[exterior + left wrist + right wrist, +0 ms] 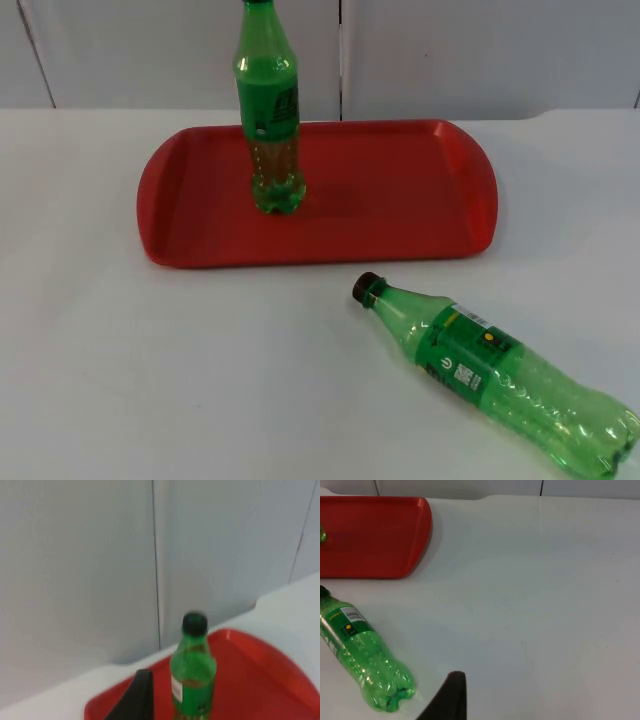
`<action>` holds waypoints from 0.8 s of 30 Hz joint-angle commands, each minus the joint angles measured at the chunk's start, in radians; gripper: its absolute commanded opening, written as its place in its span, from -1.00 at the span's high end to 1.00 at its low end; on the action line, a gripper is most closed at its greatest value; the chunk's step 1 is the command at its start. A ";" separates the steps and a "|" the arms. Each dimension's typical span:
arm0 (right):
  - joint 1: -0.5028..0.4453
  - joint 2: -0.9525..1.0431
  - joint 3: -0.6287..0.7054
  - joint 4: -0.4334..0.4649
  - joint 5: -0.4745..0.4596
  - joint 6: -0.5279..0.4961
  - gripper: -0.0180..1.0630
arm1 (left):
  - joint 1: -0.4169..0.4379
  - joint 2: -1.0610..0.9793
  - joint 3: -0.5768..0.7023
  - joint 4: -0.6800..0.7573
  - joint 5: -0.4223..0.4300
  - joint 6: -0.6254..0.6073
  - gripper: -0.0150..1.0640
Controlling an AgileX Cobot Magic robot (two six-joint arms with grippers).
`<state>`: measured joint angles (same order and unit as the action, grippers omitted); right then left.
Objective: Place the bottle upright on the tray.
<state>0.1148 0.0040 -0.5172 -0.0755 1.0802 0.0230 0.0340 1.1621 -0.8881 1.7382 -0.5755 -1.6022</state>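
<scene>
One green bottle with a dark cap stands upright on the left half of the red tray. A second green bottle lies on its side on the white table in front of the tray's right end, cap pointing toward the tray. My left gripper is held back from the upright bottle and faces it across the tray's rim, touching nothing. My right gripper hovers over bare table beside the base of the lying bottle, apart from it.
The grey partition wall rises just behind the tray. White table stretches to the left of the lying bottle and in front of the tray.
</scene>
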 commanded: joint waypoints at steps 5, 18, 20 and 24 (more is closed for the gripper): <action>0.000 -0.004 0.003 0.003 -0.003 -0.011 -0.96 | 0.003 -0.127 0.006 0.006 -0.086 -0.017 -0.97; 0.000 -0.004 0.003 0.003 -0.003 -0.011 -0.96 | 0.003 -0.218 0.004 0.006 -0.062 -0.033 -0.97; 0.000 -0.004 0.003 0.003 -0.003 -0.011 -0.96 | 0.003 -0.230 0.004 0.006 0.025 -0.055 -0.97; 0.000 -0.004 0.003 0.003 -0.003 -0.011 -0.96 | 0.003 -0.266 0.004 0.006 0.273 -0.154 -0.97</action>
<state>0.1148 0.0040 -0.5172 -0.0737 1.0802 0.0230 0.0340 0.9183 -0.8876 1.7506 -0.4490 -1.6996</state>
